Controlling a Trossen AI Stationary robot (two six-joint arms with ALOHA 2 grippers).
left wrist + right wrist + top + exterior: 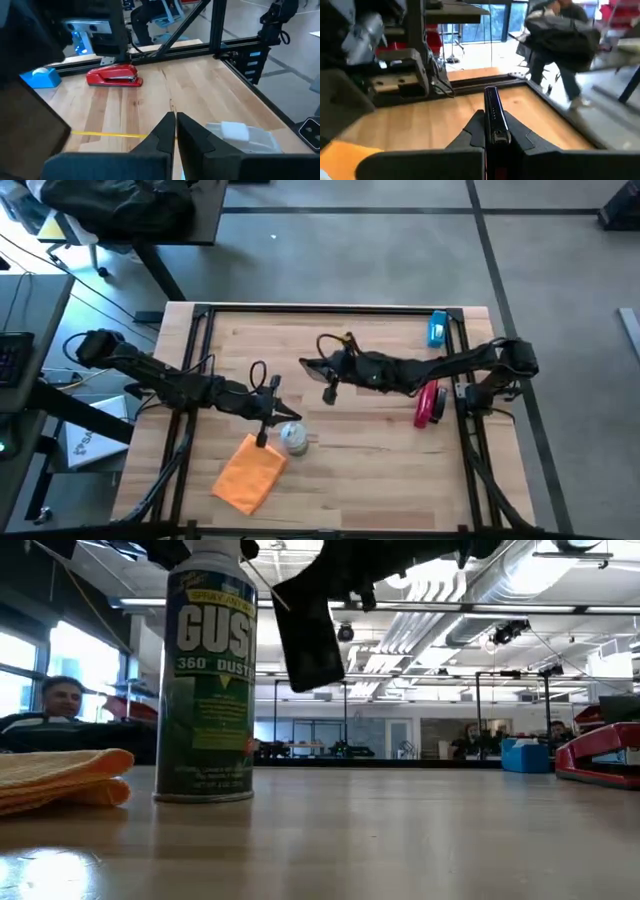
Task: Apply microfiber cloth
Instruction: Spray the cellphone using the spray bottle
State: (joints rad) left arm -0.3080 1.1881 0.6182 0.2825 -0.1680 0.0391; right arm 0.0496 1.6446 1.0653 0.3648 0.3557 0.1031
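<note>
Nearest you, the microfiber cloth (249, 472) lies loosely folded on the wooden table (380, 470) toward its front edge, left of centre, with nothing gripping it. Just behind and to its right stands the duster spray can (293, 438), upright; in the low view the can (208, 680) stands just beside the cloth (62, 781).

Your left gripper (262, 438) hangs over the cloth's far corner, right next to the can, its fingers (161, 136) pressed together on nothing.

Farther back, your right gripper (328, 385) is raised above mid-table, clamped on the black phone (493, 117), held edge-on between the fingers; the phone (311, 642) hangs well clear of the wood.

Beyond, by the right rail, lies a red stapler (430, 404), and at the far right corner what looks like a blue tape dispenser (437, 328).
</note>
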